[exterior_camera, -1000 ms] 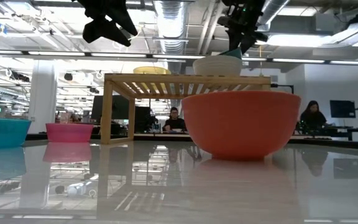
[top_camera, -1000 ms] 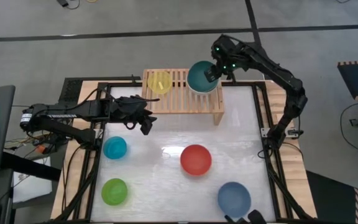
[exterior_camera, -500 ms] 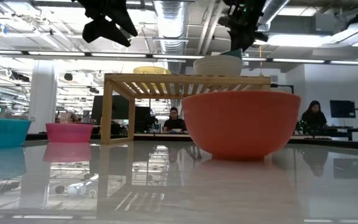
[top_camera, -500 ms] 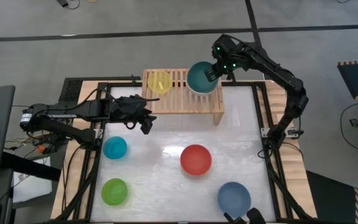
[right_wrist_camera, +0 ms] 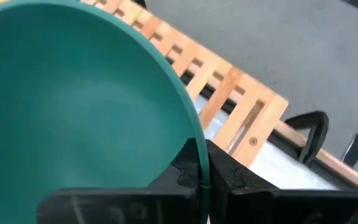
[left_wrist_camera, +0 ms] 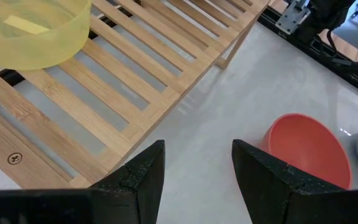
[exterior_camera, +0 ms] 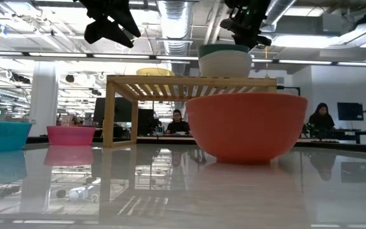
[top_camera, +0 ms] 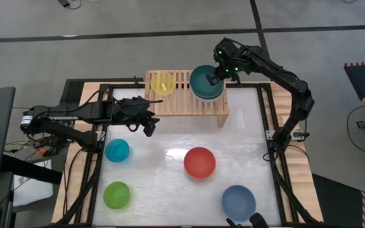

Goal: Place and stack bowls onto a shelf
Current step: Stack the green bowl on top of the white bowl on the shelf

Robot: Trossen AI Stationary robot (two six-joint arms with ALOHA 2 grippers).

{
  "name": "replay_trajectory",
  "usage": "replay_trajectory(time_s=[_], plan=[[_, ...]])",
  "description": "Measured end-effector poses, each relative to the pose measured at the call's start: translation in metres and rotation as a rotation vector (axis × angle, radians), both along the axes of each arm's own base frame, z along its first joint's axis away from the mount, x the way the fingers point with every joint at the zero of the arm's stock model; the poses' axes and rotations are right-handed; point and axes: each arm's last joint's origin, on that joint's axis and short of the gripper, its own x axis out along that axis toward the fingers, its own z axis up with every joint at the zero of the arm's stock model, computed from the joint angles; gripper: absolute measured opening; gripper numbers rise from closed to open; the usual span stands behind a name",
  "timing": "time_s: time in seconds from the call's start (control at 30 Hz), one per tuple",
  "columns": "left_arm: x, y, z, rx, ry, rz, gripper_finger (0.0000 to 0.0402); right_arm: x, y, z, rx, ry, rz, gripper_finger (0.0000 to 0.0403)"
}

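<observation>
The dark teal-green bowl (top_camera: 204, 81) sits level inside the cream-white bowl (exterior_camera: 224, 65) at the right end of the light-wood shelf (top_camera: 182, 104). Its rim shows above the cream one in the low view (exterior_camera: 224, 48). My right gripper (top_camera: 215, 75) is over the shelf's far right corner, shut on the teal bowl. A yellow bowl (top_camera: 163, 83) stands on the shelf's left part. My left gripper (top_camera: 149, 126) hovers open and empty in front of the shelf's left end; it also shows in the left wrist view (left_wrist_camera: 197, 177). My right gripper pinches the teal bowl's rim (right_wrist_camera: 199, 163) on its far right side, one finger inside the bowl and one outside. The fingers come slanting down from the far right. The bowl sits upright, nested in the cream-white bowl on the shelf.
On the table stand a cyan bowl (top_camera: 117, 150), a lime green bowl (top_camera: 116, 194), a red bowl (top_camera: 199, 162) and a blue bowl (top_camera: 238, 201). A pink bowl (exterior_camera: 70, 135) stands at the left, seen only in the low view. People sit in the room behind.
My right gripper has lowered the teal bowl a little. The bowl was tilted over the cream-white bowl and now sits level inside it. The gripper has just shut on the rim.
</observation>
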Motion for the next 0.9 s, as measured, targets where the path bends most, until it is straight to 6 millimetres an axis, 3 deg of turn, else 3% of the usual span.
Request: replay_trajectory(time_s=[0.27, 0.5, 0.9], plan=[[-0.001, 0.000, -0.001, -0.002, 0.016, -0.001, 0.0171, -0.011, 0.001, 0.011, -0.008, -0.057, -0.046, 0.0034], [-0.001, 0.000, -0.002, 0.001, 0.030, -0.015, 0.0171, -0.028, -0.002, 0.011, 0.137, -0.070, -0.064, 0.0028], [-0.001, 0.003, -0.002, 0.013, 0.030, -0.007, 0.0171, -0.008, -0.001, 0.003, 0.127, -0.087, -0.025, 0.0060]])
